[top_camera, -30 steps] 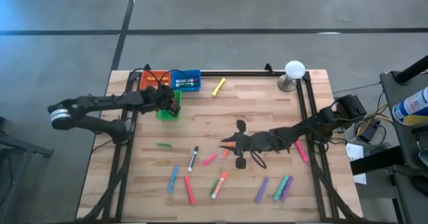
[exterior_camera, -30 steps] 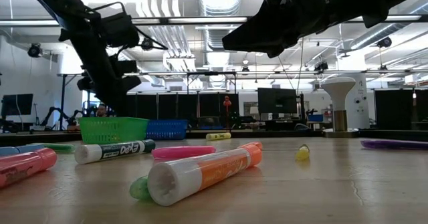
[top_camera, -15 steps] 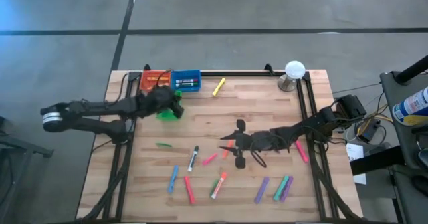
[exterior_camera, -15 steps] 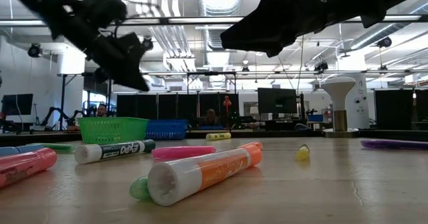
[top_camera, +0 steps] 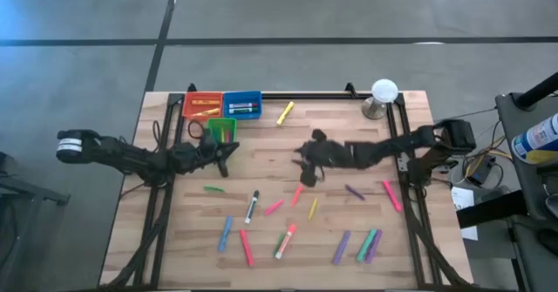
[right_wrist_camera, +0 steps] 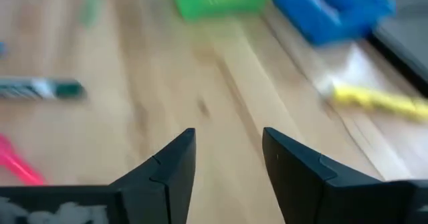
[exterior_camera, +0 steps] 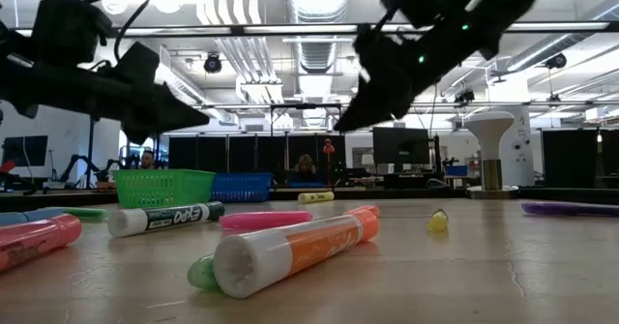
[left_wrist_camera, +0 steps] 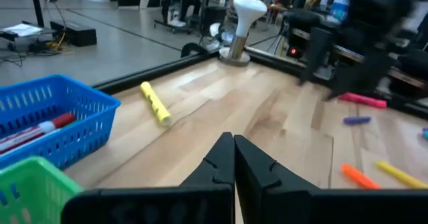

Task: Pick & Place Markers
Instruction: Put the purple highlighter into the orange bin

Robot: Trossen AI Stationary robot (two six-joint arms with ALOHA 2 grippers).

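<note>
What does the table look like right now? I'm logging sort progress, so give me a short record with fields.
left tool: shut, empty, above the table near the green bin
right tool: open, empty, mid-table
bins: orange bin, blue bin and green bin at the far left, each holding markers
loose markers: many, including a yellow marker near the blue bin
lamp: far right corner
</note>
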